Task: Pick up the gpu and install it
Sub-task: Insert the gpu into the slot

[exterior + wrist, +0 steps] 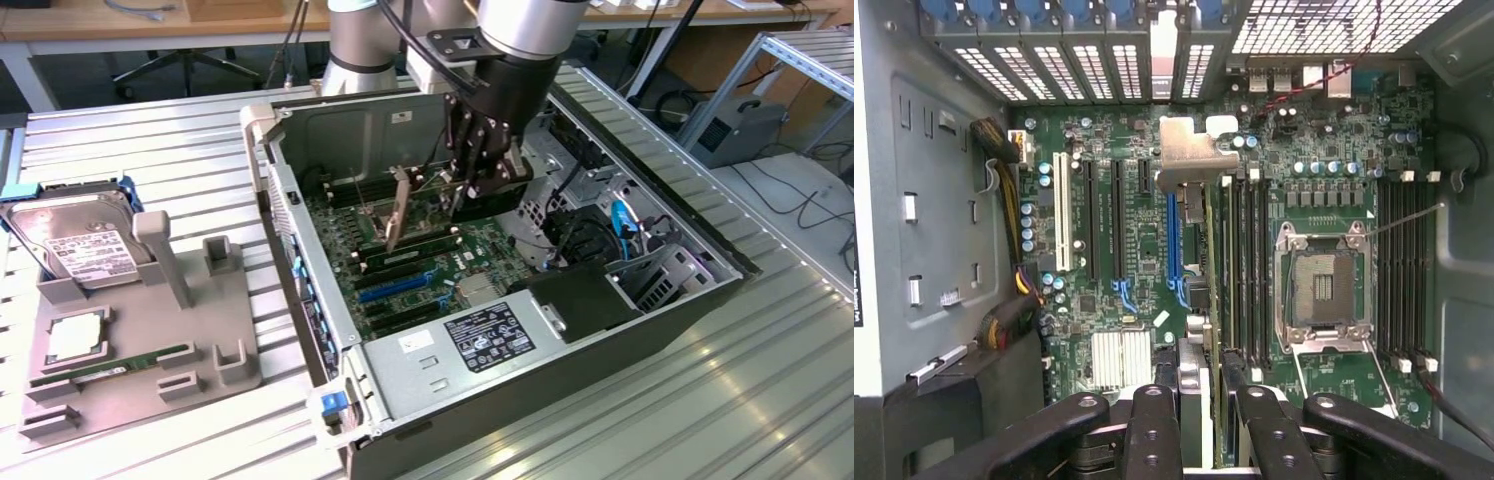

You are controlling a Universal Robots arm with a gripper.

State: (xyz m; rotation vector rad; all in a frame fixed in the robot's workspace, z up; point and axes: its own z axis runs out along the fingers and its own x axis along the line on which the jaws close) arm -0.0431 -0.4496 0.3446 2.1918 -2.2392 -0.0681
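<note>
The claw [470,185] pinches the thin dark gpu card with its silvery bracket [1194,160] above the green motherboard [1144,260]; tilted, it could miss the slot.

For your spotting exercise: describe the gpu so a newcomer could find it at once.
Start at the open computer case lying on the metal table. Above its green motherboard, the gripper holds the gpu edge-on over the slots. Its pale metal bracket, slanting down towards the board, sets it apart from the dark slots and memory sticks below.
</note>
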